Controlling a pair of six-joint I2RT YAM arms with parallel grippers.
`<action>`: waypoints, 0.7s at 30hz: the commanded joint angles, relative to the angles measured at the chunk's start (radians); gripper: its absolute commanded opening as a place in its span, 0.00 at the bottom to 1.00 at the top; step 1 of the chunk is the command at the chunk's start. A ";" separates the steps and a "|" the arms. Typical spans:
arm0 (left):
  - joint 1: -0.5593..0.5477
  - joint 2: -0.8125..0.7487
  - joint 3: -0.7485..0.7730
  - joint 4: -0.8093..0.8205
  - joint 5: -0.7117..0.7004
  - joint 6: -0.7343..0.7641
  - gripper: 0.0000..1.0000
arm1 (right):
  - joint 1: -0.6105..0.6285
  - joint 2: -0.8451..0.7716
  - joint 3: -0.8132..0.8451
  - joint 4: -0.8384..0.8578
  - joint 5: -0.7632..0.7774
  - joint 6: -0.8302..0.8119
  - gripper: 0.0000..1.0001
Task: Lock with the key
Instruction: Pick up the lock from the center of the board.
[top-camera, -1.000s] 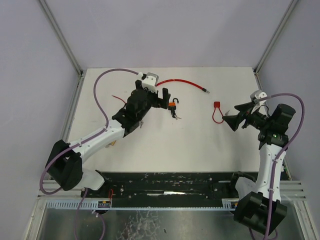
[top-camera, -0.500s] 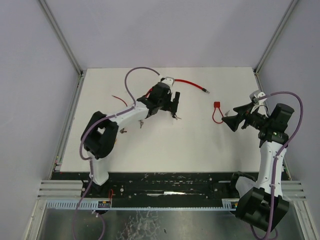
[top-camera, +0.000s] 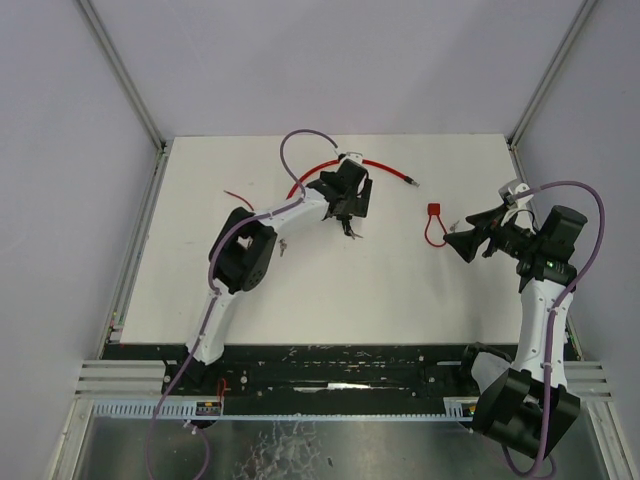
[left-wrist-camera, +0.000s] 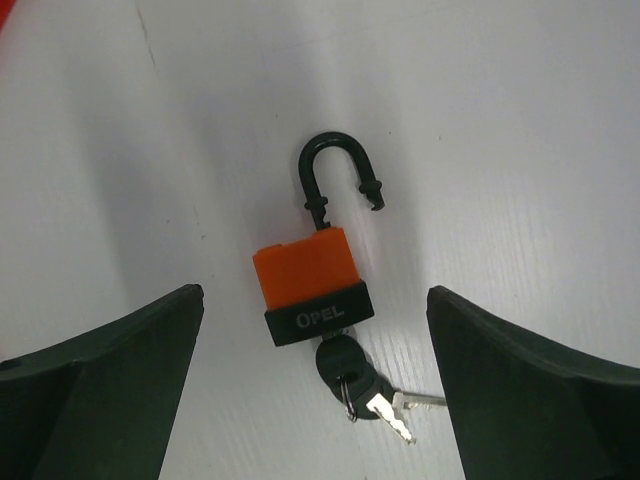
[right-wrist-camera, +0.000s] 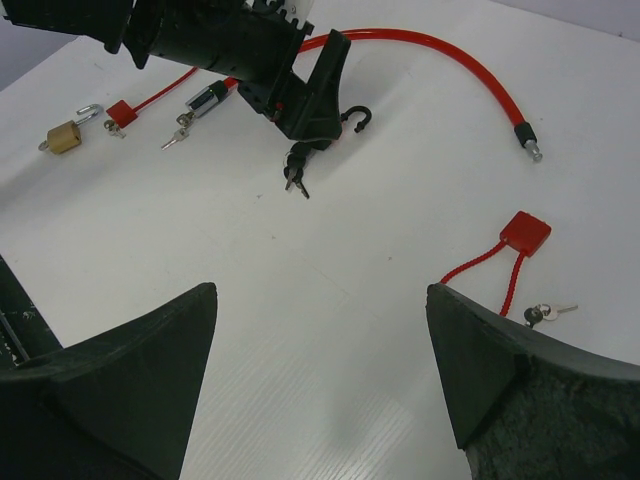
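Top external, left hand (top-camera: 352, 208) spread over padlock (left-wrist-camera: 305, 278) w/ key (left-wrist-camera: 340, 362), lock mostly hidden, right hand (top-camera: 458, 227) spread too.

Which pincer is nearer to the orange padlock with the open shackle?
Left. The left pincer hangs open directly above the orange padlock, one finger to each side. The right pincer is far off, open, by the red cable lock.

free table (left-wrist-camera: 520, 150) beside padlock (left-wrist-camera: 306, 272), red cable (top-camera: 385, 166) beyond
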 joint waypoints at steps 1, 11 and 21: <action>-0.007 0.052 0.076 -0.056 -0.076 -0.024 0.89 | -0.004 -0.007 0.042 0.002 -0.024 -0.007 0.91; -0.001 0.136 0.158 -0.089 -0.121 -0.031 0.77 | -0.004 -0.009 0.040 0.001 -0.022 -0.010 0.91; 0.011 0.150 0.178 -0.099 -0.094 -0.032 0.62 | -0.004 -0.005 0.039 -0.002 -0.013 -0.016 0.91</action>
